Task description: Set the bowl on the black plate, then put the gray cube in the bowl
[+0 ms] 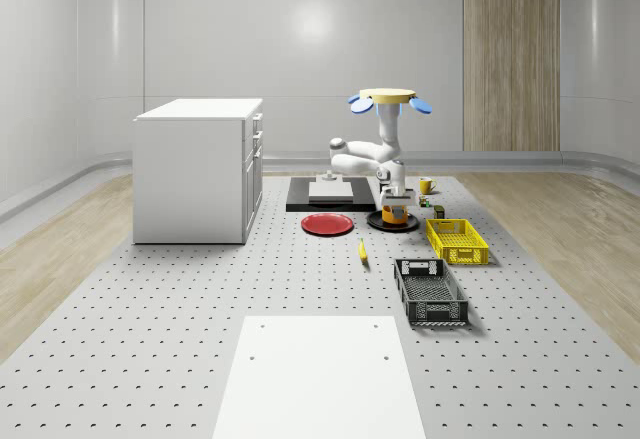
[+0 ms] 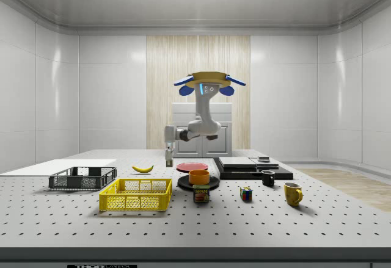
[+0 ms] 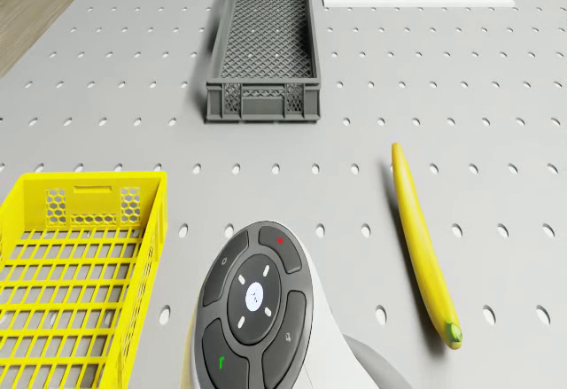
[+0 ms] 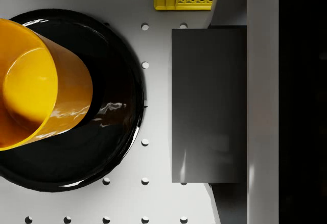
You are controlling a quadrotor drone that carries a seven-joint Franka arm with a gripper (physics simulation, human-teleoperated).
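The orange bowl (image 1: pixel 394 218) (image 2: pixel 198 176) stands upright on the black plate (image 1: pixel 377 223) (image 2: pixel 183 184), right of the red plate (image 1: pixel 327 224) in the whole-scene view. In the wrist view, the bowl (image 4: pixel 36 81) sits on the plate (image 4: pixel 117 106) off to one side. My gripper (image 1: pixel 397 200) (image 2: pixel 169 158) hangs a little above the table, close beside the bowl and apart from it. The drone (image 1: pixel 390 99) (image 2: pixel 209 83) hovers over this spot. A small grey cube (image 1: pixel 327 175) (image 2: pixel 264 158) is held between my gripper's fingers.
A yellow crate (image 1: pixel 457 240) (image 3: pixel 75 274), a grey crate (image 1: pixel 430 291) (image 3: pixel 266 48) and a banana (image 1: pixel 362 250) (image 3: pixel 423 247) lie in front. A can (image 2: pixel 201 194), a puzzle cube (image 2: pixel 245 193) and two mugs (image 2: pixel 292 193) (image 2: pixel 267 177) are nearby. A white cabinet (image 1: pixel 200 169) stands on the whole-scene view's left.
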